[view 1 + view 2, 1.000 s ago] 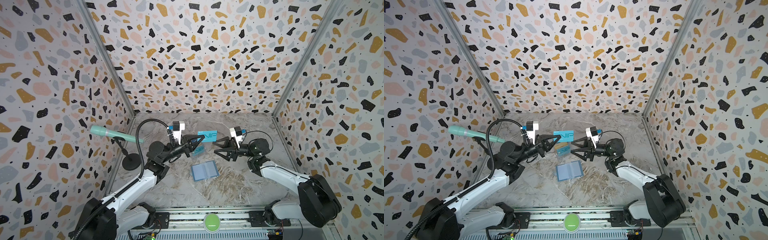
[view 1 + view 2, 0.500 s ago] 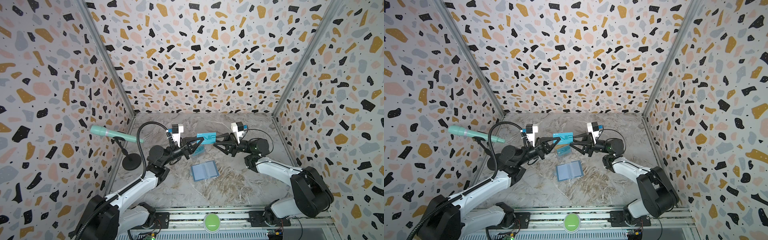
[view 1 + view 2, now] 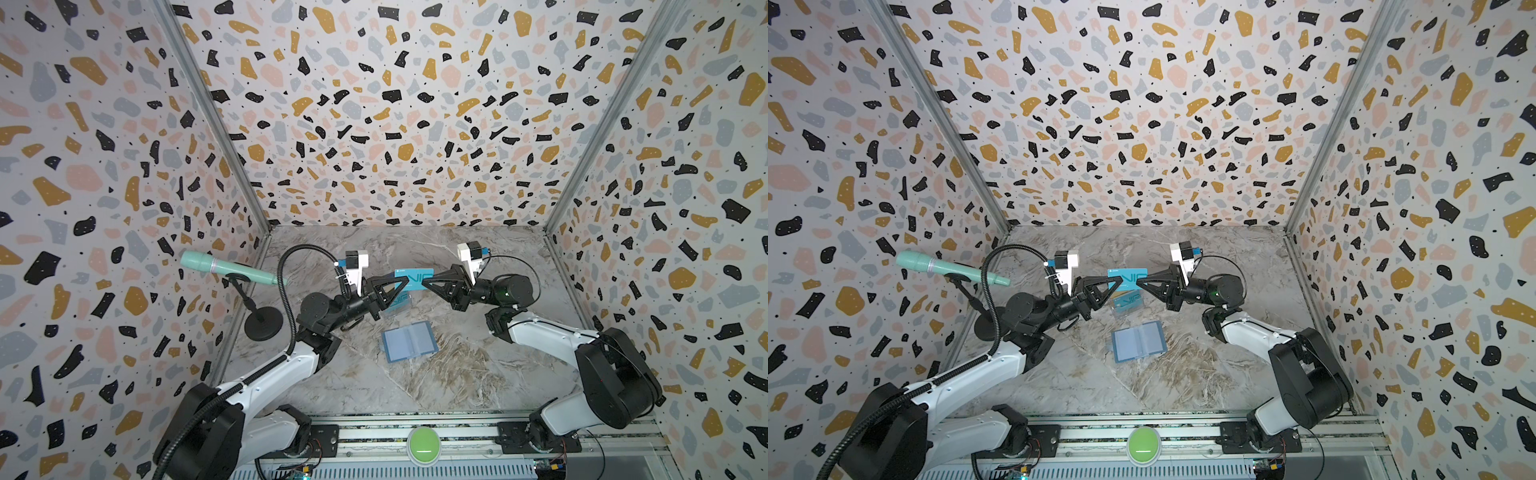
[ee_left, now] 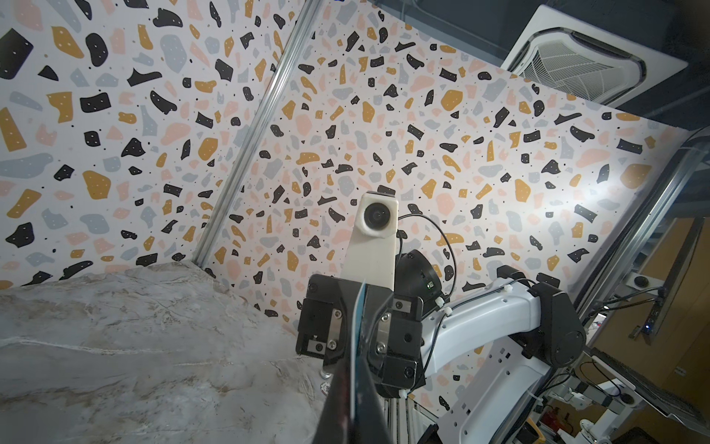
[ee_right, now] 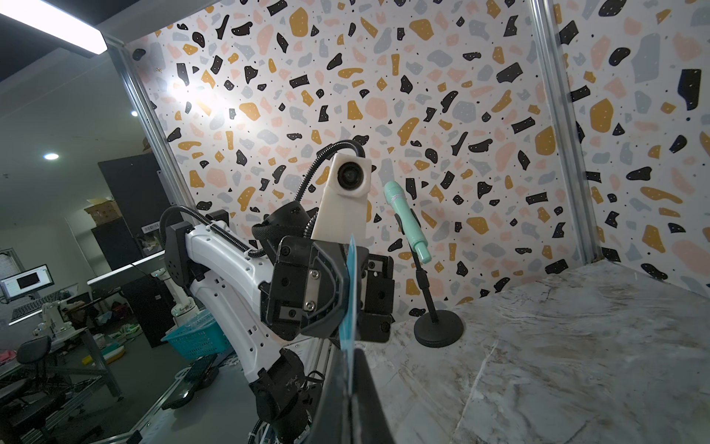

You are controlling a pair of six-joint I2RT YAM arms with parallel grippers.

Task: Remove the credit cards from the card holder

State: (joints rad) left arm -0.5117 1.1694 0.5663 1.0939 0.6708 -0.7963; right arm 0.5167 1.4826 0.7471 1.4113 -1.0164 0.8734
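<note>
A teal credit card [image 3: 414, 276] [image 3: 1128, 278] with white lettering hangs above the table, edge-on in both wrist views [image 4: 355, 338] [image 5: 350, 292]. My left gripper [image 3: 404, 282] [image 3: 1120, 283] [image 4: 351, 415] is shut on its left end. My right gripper [image 3: 424, 284] [image 3: 1138, 283] [image 5: 350, 403] is shut on its right end. The dusty-blue card holder [image 3: 409, 341] [image 3: 1138, 341] lies open and flat on the table, below and in front of both grippers. A second teal card [image 3: 397, 304] [image 3: 1128, 302] leans in a clear stand beneath the held card.
A mint-green microphone [image 3: 228, 268] [image 5: 405, 223] on a black round-based stand [image 3: 264, 324] stands at the left wall. A green button [image 3: 424, 444] sits on the front rail. Terrazzo walls close in three sides of the marble table [image 3: 478, 374].
My right gripper has moved left to the raised card and closed on its right end. The left gripper has kept its hold and barely shifted.
</note>
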